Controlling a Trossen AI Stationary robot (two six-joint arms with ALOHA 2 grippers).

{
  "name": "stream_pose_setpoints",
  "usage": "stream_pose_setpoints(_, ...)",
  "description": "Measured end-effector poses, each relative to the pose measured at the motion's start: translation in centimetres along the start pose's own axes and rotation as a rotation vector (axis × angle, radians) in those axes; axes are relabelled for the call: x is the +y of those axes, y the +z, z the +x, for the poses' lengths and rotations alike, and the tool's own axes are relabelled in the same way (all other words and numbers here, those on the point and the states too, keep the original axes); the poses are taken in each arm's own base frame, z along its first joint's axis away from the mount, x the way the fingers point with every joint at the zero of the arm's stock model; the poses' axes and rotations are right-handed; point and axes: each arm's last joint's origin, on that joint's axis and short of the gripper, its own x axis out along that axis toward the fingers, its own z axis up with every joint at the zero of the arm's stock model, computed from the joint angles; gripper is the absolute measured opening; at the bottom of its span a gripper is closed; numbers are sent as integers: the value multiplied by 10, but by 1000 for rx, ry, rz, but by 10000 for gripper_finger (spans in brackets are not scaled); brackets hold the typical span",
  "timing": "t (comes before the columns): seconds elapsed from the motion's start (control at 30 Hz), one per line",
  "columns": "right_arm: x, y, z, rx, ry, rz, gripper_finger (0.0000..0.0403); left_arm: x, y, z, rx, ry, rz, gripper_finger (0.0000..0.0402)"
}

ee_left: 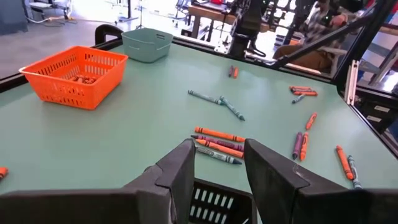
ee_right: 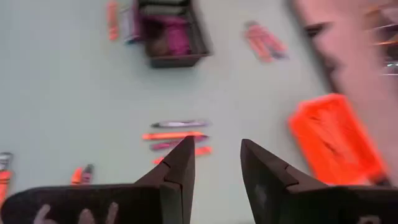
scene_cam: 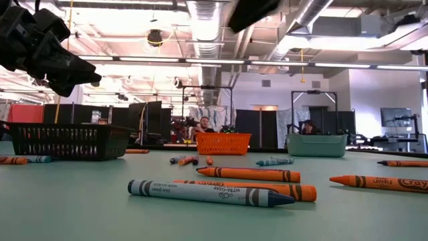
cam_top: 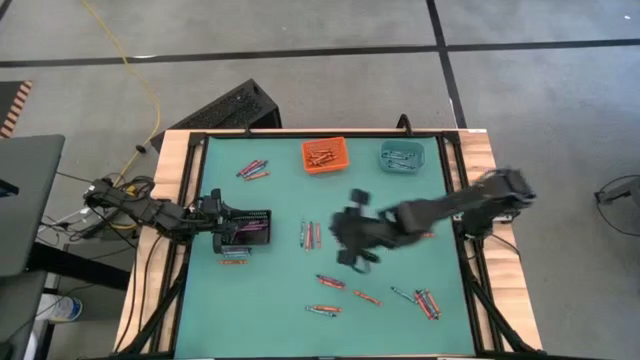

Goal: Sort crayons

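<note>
Crayons lie scattered on the teal table: a group (cam_top: 311, 235) at the middle, others (cam_top: 252, 170) at the far left and several (cam_top: 425, 302) near the front right. My left gripper (ee_left: 217, 168) hangs open over the black bin (cam_top: 245, 228), which holds purple crayons. My right gripper (cam_top: 352, 240) hovers open above the table's middle, clear of the crayons (ee_right: 177, 134) below it, with nothing between its fingers. An orange bin (cam_top: 323, 154) and a teal bin (cam_top: 401, 155) stand at the far edge.
The table has flat wooden strips (cam_top: 170, 170) to the left and right. Loose crayons (scene_cam: 207, 193) lie close to the near edge. Beyond the far edge a dark crate (cam_top: 235, 108) sits on the floor, and people sit in the room behind (scene_cam: 200, 126).
</note>
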Motion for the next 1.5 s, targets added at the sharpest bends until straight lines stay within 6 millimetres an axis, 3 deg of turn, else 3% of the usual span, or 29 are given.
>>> stream_pose_setpoints(0.1,14,-36,-29,-93,-62,45,128,0,0,0,0,0,0,128)
stream_pose_setpoints(0.23,30,-86,-51,-210,-17,86,128,0,0,0,-3,-2,-28,128)
stream_pose_setpoints(0.37,40,-122,-53,-310,57,98,128,-1,1,0,-16,-7,-190,128)
stream_pose_setpoints(0.47,47,-136,-50,-385,99,63,128,0,2,0,-38,25,-239,128)
stream_pose_setpoints(0.8,55,-162,-42,-469,119,-101,128,1,4,3,-81,84,-426,128)
stream_pose_setpoints(0.93,54,-162,-41,-483,110,-137,128,4,7,11,-72,176,-410,128)
stream_pose_setpoints(1.17,55,-160,-42,-501,114,-144,128,11,35,40,60,365,-294,128)
stream_pose_setpoints(1.33,55,-160,-42,-502,113,-144,128,40,54,69,345,588,-202,128)
stream_pose_setpoints(1.5,57,-162,-45,-500,134,-133,128,88,75,96,580,668,-193,128)
